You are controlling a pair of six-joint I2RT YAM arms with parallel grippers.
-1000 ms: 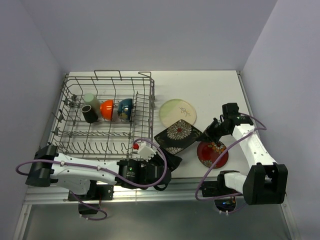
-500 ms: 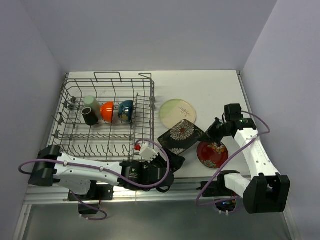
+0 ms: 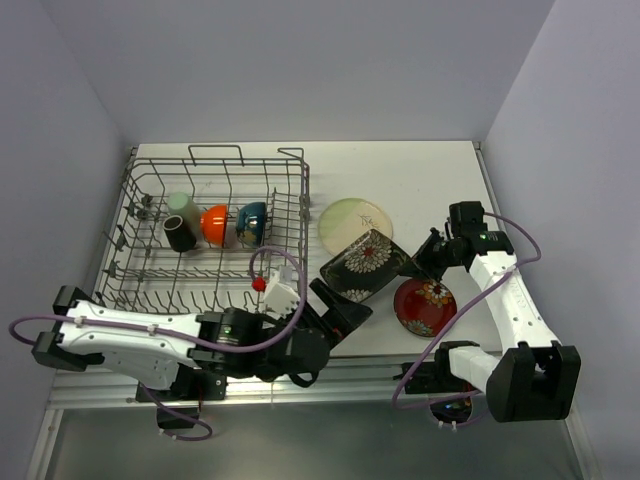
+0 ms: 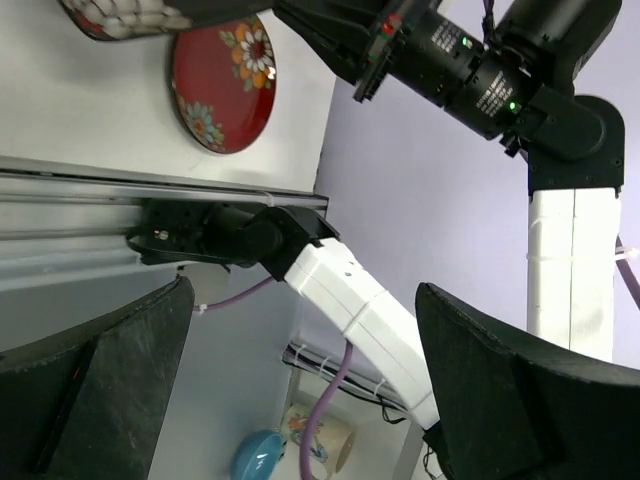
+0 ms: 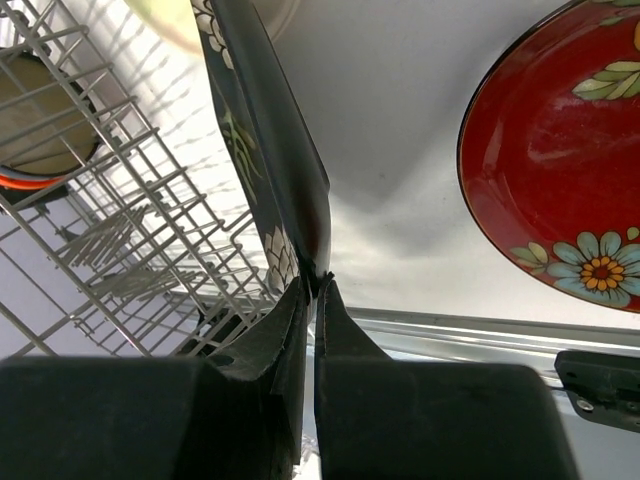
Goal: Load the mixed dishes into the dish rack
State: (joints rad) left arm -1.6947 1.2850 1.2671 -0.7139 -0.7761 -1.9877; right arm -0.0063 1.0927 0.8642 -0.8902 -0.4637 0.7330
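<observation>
The black square floral plate (image 3: 362, 264) is tilted up on edge beside the dish rack (image 3: 150, 275). My right gripper (image 3: 413, 262) is shut on its right rim; the right wrist view shows the fingers (image 5: 315, 282) pinching the plate (image 5: 268, 150). My left gripper (image 3: 343, 308) is open at the plate's near left corner, holding nothing; its wrist view (image 4: 300, 380) shows wide-apart pads. The red floral plate (image 3: 425, 306) lies flat below the right gripper. The pale green-cream plate (image 3: 355, 224) lies behind. A cup (image 3: 180, 222), orange bowl (image 3: 213, 222) and dark blue bowl (image 3: 250, 220) sit in the rack.
The rack's raised right wall (image 3: 300, 215) stands close to the held plate. The table's metal front rail (image 3: 380, 368) runs below the plates. The red plate also shows in the wrist views (image 4: 225, 85) (image 5: 570, 180). The rack's tines (image 5: 110, 230) are left of the held plate.
My right gripper has raised the black plate's right rim, tilting it steeper. My left arm has swung, its gripper rising above the plate's near corner.
</observation>
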